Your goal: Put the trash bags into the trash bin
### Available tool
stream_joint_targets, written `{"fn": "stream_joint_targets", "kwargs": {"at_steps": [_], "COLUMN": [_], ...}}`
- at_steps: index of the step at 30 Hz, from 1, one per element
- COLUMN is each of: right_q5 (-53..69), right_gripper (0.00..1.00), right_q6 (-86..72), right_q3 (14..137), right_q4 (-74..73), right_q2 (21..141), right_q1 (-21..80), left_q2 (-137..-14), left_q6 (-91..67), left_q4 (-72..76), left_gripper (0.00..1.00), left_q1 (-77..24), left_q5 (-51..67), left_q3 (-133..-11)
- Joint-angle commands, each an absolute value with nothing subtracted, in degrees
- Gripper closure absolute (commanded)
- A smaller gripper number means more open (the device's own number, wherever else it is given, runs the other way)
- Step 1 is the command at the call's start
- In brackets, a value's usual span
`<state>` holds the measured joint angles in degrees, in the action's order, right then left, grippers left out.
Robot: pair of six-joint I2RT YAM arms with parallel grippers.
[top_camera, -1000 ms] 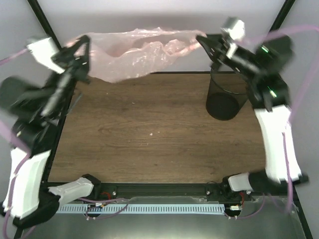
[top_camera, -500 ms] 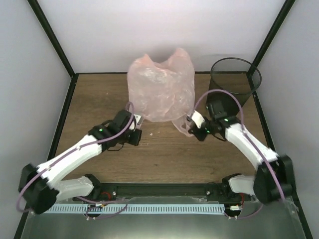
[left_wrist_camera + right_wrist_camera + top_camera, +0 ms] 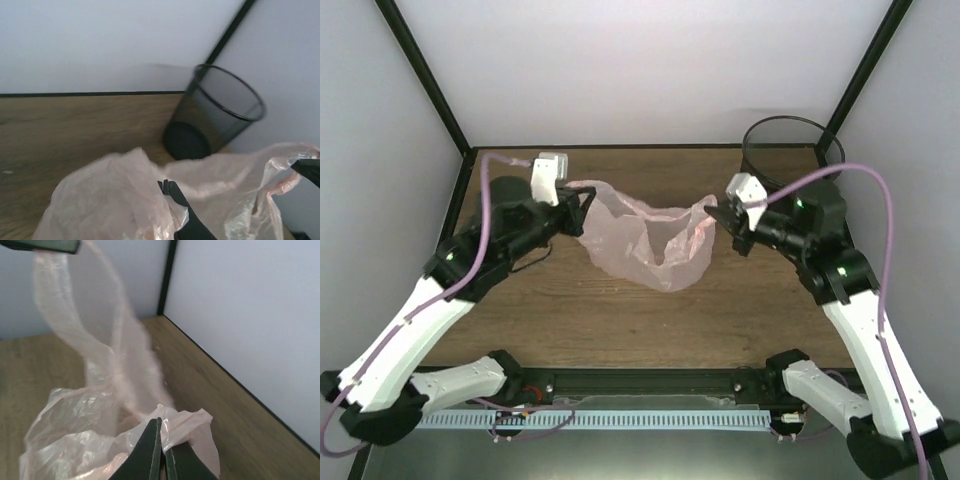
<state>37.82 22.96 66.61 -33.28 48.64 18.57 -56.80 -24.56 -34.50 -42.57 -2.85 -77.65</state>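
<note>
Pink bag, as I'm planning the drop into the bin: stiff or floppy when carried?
Probably floppy: the bag sags between the left tool and right tool. Likely very light, being thin and translucent. It may billow or catch on the bin rim rather than drop cleanly.

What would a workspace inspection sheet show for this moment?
Surface: brown wooden table, no stains seen.
Job's things: pale-pink plastic bag hangs between both hands, outside the bin; black mesh trash bin upright in the far right corner.
Clutter: nothing seen.
Hands: left hand shut on the bag's left edge; right hand shut on its right edge.
Cables: purple cables loop over each arm.
Surroundings: white walls, black frame posts.
</note>
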Motion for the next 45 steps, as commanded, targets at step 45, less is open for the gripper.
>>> {"fn": "stream_joint_targets", "kwargs": {"at_steps": [45], "right_q5": [43.6], "right_gripper": [0.99], "right_q6": [26.7], "right_q3": [69.6], "right_q4": [-33.4], "right_q2": [50.1], "right_q1": [24.1], "left_q2": [-42.3], "left_q6": [-13.9], "left_q4": [-33.0], "left_gripper": [0.96], "left_q1": [-27.1], "left_q5": [21.5], "left_q3": [-67.7]}}
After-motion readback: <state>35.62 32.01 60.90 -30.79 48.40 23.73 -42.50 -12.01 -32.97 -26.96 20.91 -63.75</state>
